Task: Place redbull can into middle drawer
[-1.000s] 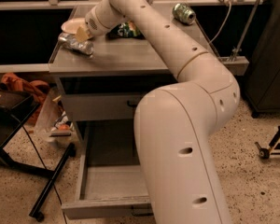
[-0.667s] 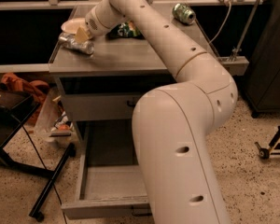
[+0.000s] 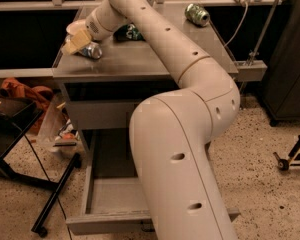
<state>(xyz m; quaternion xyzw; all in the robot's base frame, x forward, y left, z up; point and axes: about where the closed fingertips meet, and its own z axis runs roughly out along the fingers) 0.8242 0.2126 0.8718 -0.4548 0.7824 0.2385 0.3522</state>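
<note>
The redbull can (image 3: 93, 50), silver and blue, lies on its side on the left part of the grey cabinet top (image 3: 140, 64). My gripper (image 3: 76, 42) is down at the can's left end, touching or nearly touching it. The long white arm (image 3: 165, 39) reaches to it from the lower right. The middle drawer (image 3: 112, 196) is pulled out at the bottom of the cabinet and its grey inside shows, with the arm's base covering its right part. The drawer front above it (image 3: 97, 115) is shut.
A green can (image 3: 197, 14) lies on its side at the back right of the cabinet top. A dark green packet (image 3: 130, 32) sits behind the arm and a white bowl (image 3: 74, 26) behind the gripper. A black stand (image 3: 55, 194) and clutter (image 3: 60, 134) are on the floor at the left.
My gripper has opened wide at the can. The can and the drawer have not visibly moved.
</note>
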